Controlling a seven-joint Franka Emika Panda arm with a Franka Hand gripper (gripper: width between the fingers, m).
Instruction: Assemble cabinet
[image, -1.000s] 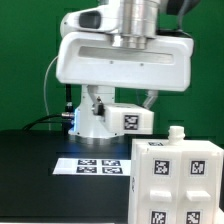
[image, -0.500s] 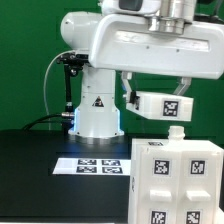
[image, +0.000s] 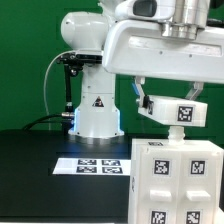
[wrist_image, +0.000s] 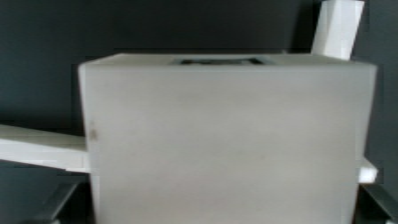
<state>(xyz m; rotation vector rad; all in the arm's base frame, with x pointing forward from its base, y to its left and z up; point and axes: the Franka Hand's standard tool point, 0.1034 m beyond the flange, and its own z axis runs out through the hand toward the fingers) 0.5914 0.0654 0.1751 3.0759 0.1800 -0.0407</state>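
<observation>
Gripper (image: 172, 98) clamped on white tagged cabinet part (image: 176, 112), lifted clear in air, slightly tilted, tag facing exterior camera. Fingers visible under arm housing, and grasp is judged from part hanging free. Cabinet (image: 176, 186) stands on black tabletop (image: 40, 190) at exterior view's right, directly below part, gap between. Small white stub (image: 177, 134) on cabinet top. Part held above, likely to lower onto top; needs levelling and alignment. Marker board (image: 100, 165) flat just beside cabinet. Wrist view: part fills frame
</observation>
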